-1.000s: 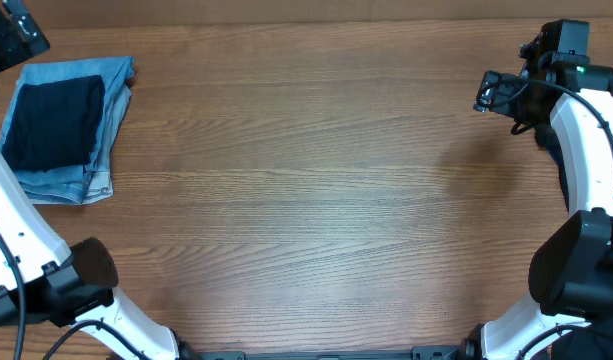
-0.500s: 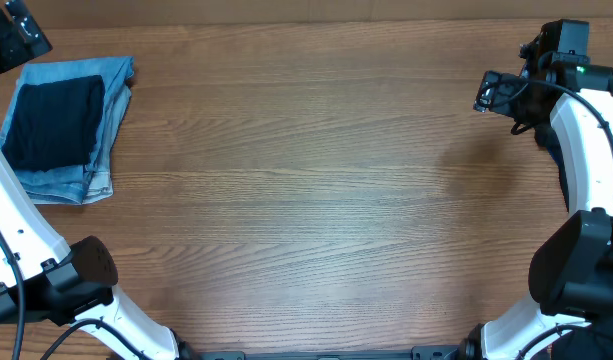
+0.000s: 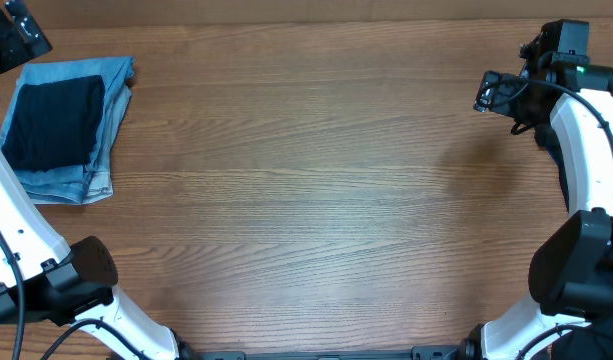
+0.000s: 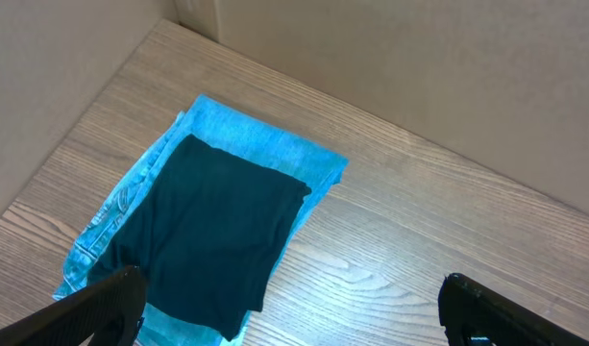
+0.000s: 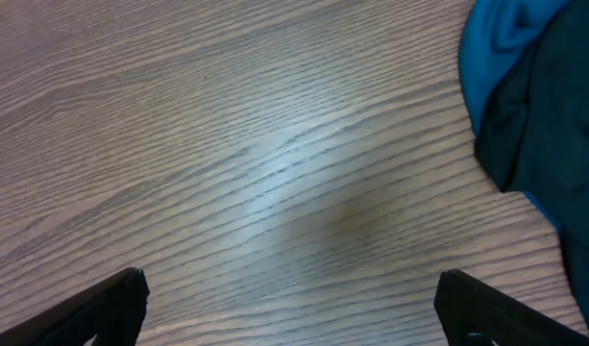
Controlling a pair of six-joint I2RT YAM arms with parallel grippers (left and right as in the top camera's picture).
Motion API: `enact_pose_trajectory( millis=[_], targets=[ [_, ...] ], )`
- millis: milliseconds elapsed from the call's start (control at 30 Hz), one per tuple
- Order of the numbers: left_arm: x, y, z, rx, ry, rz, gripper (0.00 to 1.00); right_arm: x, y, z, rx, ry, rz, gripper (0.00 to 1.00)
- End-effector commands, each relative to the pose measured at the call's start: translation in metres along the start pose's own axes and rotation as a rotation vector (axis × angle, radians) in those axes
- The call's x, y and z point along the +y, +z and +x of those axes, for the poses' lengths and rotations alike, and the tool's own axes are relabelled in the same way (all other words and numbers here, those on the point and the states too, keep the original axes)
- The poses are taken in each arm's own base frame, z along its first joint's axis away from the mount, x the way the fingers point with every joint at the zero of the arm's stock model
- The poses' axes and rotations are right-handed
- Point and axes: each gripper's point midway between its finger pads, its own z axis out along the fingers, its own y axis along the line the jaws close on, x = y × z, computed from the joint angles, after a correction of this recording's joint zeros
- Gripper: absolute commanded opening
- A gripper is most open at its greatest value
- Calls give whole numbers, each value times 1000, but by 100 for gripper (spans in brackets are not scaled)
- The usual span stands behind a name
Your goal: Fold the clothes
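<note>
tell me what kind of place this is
Probably a robot lab workstation for folding practice: a wood-grain table, a white left arm and right arm at its sides, and a folded dark garment lying on folded denim.

Worktop [image 3: 306, 180] centre is bare wood side to side; I see open passage anywhere there. Far-left corner: the clothes [image 3: 54, 122] stacked flat on a denim garment [image 3: 111, 110], wall [image 4: 400, 58] just behind. Right wrist view shows blue and dark cloth [image 5: 529, 111] at its right edge.

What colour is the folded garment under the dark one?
Light blue denim garment, clearest from the left wrist.
</note>
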Motion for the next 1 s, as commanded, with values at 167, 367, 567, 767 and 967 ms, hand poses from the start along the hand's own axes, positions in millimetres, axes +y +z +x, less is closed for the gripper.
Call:
enact_pose_trajectory(
  millis=[167, 367, 567, 767, 967],
  targets=[
    [-3, -2, -1, -6, -8, 13, 100, 12, -142, -26, -337, -10, -49, 100],
    [-3, -2, -1, -6, -8, 13, 100, 55, -322, 22, -740, -138, -209, 100],
    [-3, -2, -1, -6, -8, 13, 100, 53, -426, 136, -967, -242, -463, 100],
    [-3, -2, -1, -6, -8, 13, 100, 26, -388, 220, -990, -265, -514, 100],
    [-3, -2, -1, -6, -8, 13, 100, 31, -289, 238, -938, -274, -511, 100]
  ],
)
